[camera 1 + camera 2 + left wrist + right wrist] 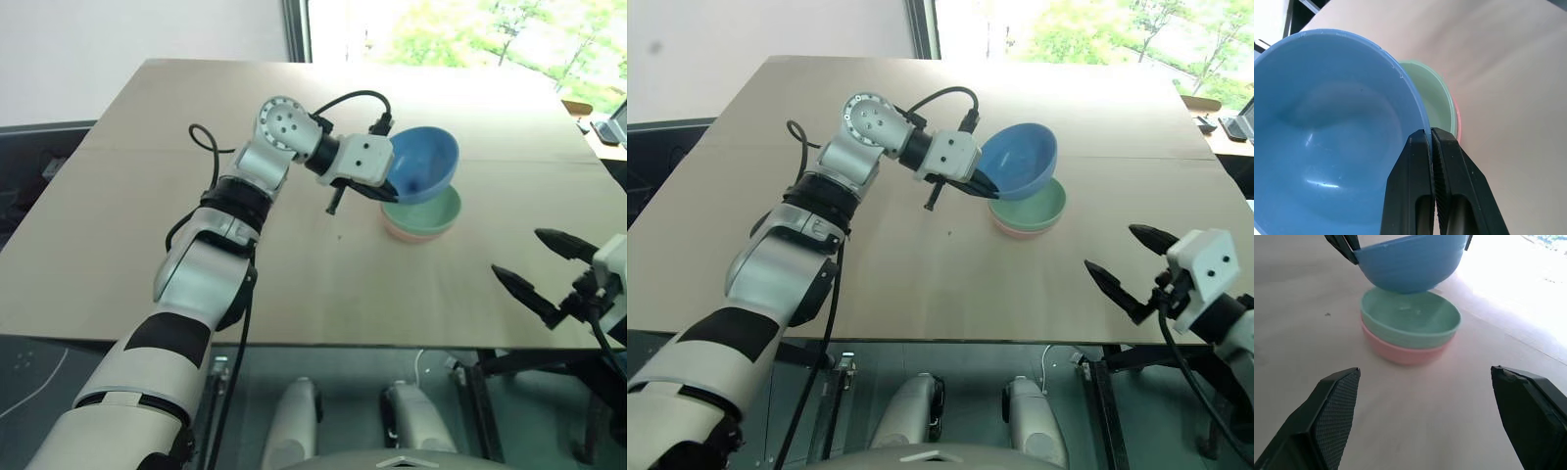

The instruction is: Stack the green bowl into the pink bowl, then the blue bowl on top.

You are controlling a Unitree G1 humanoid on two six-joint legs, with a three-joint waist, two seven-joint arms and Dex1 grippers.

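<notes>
The green bowl (431,210) sits nested inside the pink bowl (413,233) on the tan table (147,176). Just above them hangs the blue bowl (427,163), tilted, its rim pinched by my left gripper (389,189), which is shut on it. The left wrist view shows both fingers (1413,191) closed over the blue bowl's rim (1327,142), with the green bowl (1432,98) and a sliver of the pink bowl (1457,122) behind. My right gripper (537,266) stands open near the table's front right edge, empty; its wrist view faces the green bowl (1410,316), pink bowl (1400,352) and blue bowl (1405,262).
The table's front edge (323,345) runs just below the right gripper. Past the table's far edge is a bright window (470,29) with greenery. Dark items (612,127) lie past the right edge.
</notes>
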